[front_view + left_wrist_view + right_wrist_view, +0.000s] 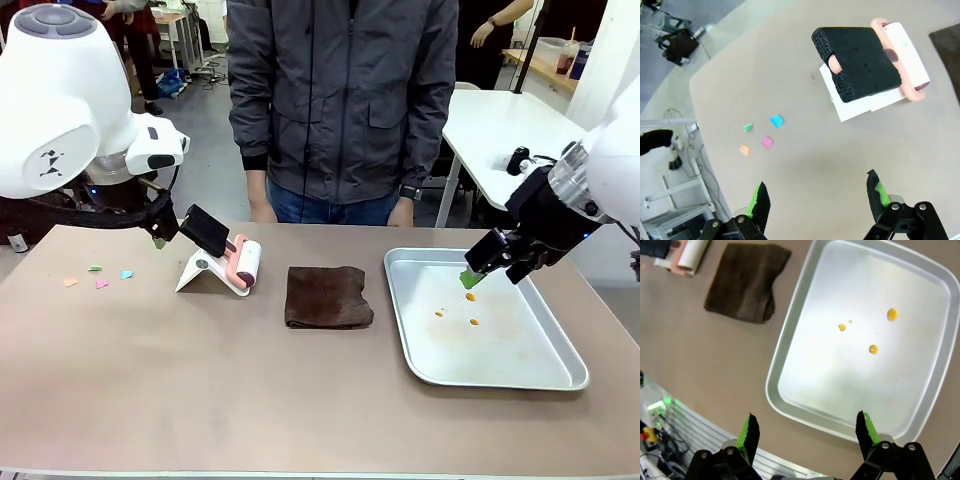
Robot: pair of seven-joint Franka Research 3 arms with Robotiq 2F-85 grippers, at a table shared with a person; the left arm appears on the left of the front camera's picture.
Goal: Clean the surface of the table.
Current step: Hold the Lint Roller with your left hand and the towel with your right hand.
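Observation:
The taupe-brown table (200, 380) carries a few small coloured paper scraps (100, 277) at its far left, seen closer in the left wrist view as scraps (760, 135). A folded dark brown cloth (328, 296) lies at the middle. My left gripper (160, 238) hangs open well above the table, between the scraps and a lint roller (228, 262). In its own view the gripper (817, 200) holds nothing. My right gripper (473, 276) hovers open over the tray (560, 375); in the right wrist view the gripper (807, 435) is empty.
The lint roller (875, 65), white with a pink handle, rests on a white stand. The shallow silver tray (785, 357) holds three orange drops (873, 349). The cloth (745, 282) lies beside it. A person in a grey jacket (340, 100) stands at the far edge.

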